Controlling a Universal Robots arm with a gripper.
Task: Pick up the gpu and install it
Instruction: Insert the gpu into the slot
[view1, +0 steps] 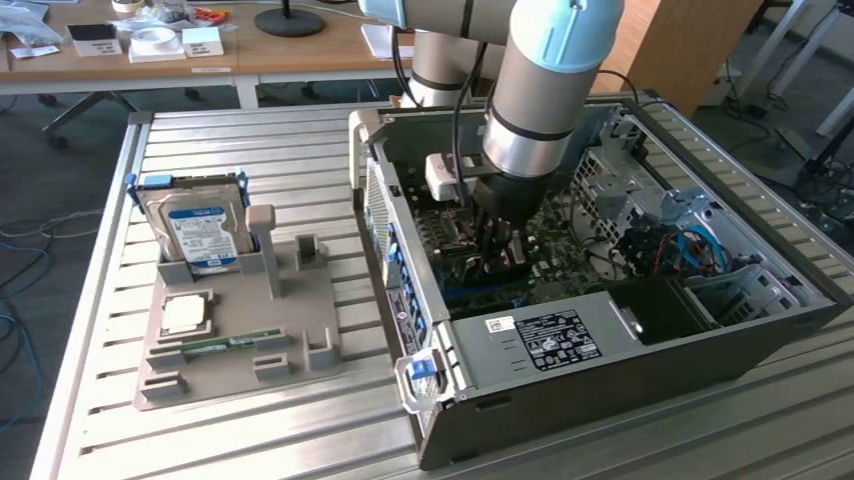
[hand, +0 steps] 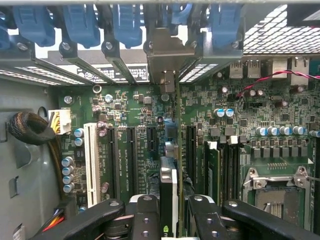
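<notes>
gpu (hand: 169, 195) edge-on, thin dark board, pale bracket, clamped in end effector (hand: 170, 220)

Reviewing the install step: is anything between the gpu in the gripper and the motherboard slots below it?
Nothing visible. The gripper holds the gpu edge-on over the motherboard; the slots around it look unoccupied, and its metal bracket sits at the rear openings.

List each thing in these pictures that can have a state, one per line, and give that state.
tool: shut on the gpu, lowered inside the computer case
gpu: held on edge above the motherboard slots
computer case: lying on its side, side panel off
hard drive: standing upright in the beige holder
RAM stick: standing on its long edge in the holder
CPU socket: empty
</notes>
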